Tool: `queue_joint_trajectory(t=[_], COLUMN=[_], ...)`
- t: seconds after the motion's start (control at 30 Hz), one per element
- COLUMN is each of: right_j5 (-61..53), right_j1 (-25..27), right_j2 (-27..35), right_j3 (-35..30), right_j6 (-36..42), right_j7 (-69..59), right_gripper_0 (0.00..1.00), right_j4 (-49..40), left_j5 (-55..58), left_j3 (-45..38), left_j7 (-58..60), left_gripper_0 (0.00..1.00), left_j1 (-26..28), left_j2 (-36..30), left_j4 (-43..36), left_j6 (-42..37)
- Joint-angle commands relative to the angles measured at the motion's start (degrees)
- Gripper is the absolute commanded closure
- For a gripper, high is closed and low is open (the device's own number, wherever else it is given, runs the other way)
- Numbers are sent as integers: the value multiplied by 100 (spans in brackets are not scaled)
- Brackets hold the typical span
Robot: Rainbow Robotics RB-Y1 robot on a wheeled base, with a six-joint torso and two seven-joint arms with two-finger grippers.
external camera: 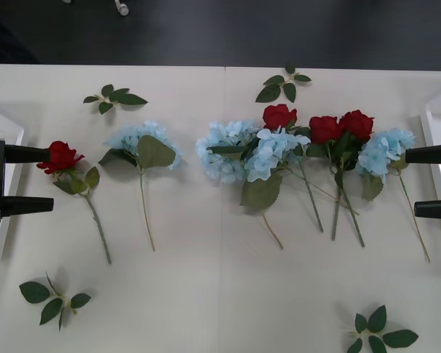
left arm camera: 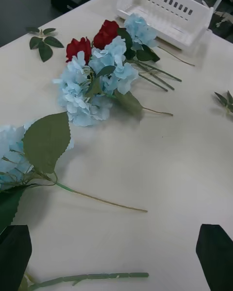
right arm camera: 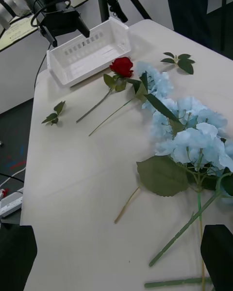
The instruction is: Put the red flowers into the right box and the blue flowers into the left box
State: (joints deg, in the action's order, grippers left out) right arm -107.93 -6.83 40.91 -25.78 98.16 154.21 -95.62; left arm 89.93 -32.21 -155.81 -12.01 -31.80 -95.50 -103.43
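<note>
Nearest your spread left pincer (external camera: 28, 180) lies a red rose (external camera: 59, 156); pinch its stem (not the leaves), while the right pincer (external camera: 434, 182) waits, spread.

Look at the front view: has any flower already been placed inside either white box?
No. All four red flowers and blue flowers lie on the table, outside the left box and right box.

- Right gripper (right arm camera: 116, 259): black fingers sat at the two lower corners, spread wide, nothing between them.
- Blue flowers (right arm camera: 194, 136) lay in a cluster close to the camera, a broad green leaf (right arm camera: 162, 175) beside them.
- One red rose (right arm camera: 122, 66) lay farther off, just short of the left box (right arm camera: 90, 53).
- Left gripper (right arm camera: 60, 22) hung over that white slotted tray.
- Loose leaf sprigs (right arm camera: 178, 60) lay near the table's edges.
</note>
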Motion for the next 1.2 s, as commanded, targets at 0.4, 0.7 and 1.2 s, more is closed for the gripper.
queue_joint_trajectory(t=[0.4, 0.7, 1.2], right_j5=[-448, 185, 2013], right_j1=[393, 393, 384], right_j2=[963, 2712, 3687], right_j3=[733, 1128, 1691], right_j6=[-1141, -1923, -2064], right_j7=[79, -3890, -7643], right_gripper_0=[0, 0, 0], right_j4=[-35, -1521, -1741], left_j5=[-37, -424, -2103], left_j3=[154, 268, 383], left_j7=[81, 81, 3945], left_gripper_0=[0, 0, 0], left_j1=[305, 314, 507], left_j2=[-213, -424, -467], left_j4=[58, 58, -821], left_j6=[94, 569, 833])
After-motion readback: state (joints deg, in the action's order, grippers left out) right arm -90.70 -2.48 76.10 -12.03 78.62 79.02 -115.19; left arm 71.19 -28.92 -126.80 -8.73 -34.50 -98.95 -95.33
